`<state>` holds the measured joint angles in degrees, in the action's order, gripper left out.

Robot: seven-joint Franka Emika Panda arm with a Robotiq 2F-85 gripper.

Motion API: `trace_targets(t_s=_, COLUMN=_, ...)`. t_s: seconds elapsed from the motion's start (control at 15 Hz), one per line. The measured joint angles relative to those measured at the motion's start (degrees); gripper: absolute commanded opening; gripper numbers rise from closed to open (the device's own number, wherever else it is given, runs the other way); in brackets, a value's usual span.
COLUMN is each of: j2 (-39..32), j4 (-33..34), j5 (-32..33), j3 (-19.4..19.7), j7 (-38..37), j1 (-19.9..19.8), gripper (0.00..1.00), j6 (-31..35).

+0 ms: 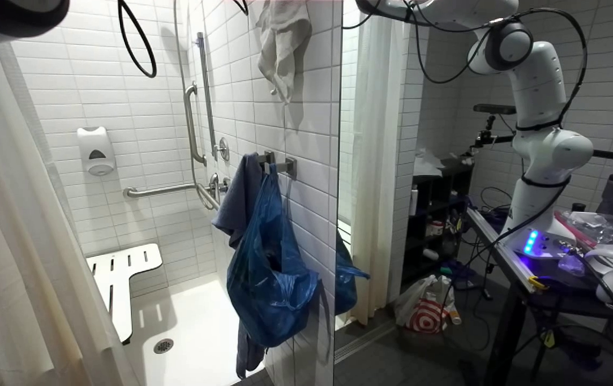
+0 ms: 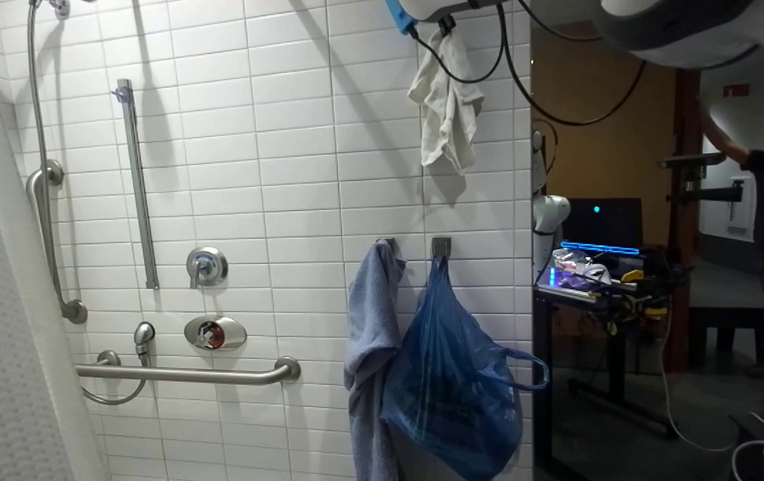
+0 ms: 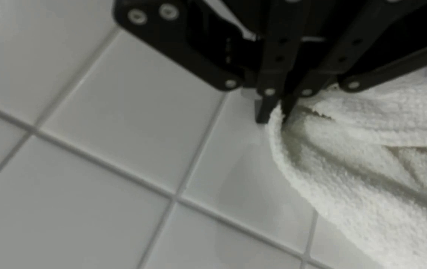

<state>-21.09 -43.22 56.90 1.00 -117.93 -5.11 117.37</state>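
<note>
A white terry cloth point(image 3: 340, 186) is pinched by one edge in my gripper point(image 3: 274, 114), whose two dark fingers close on it in the wrist view. The cloth fans out to the right there, in front of white tiles. In an exterior view the gripper point(image 2: 447, 27) is at the top, with the cloth point(image 2: 448, 113) hanging down from it by the tiled wall. The same cloth point(image 1: 285, 48) shows in an exterior view where the gripper itself is out of frame. Below it, a blue plastic bag point(image 2: 462, 381) and a grey-blue towel point(image 2: 371, 307) hang from wall hooks point(image 2: 442, 246).
A mirror point(image 2: 609, 427) adjoins the tiled wall and reflects the robot, its table and a person. Grab bars point(image 2: 188, 375), a shower valve point(image 2: 206, 267), a curtain point(image 1: 22, 225) and a white shower seat point(image 1: 118, 289) are also around. Black cables loop below the arm.
</note>
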Motion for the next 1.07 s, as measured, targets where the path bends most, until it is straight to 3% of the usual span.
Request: trace_targets(t_s=1.07, j2=-0.6, j4=2.4, j5=-1.5, j3=0.0, j7=0.0, j1=-0.7, gripper=0.01, j6=-3.5)
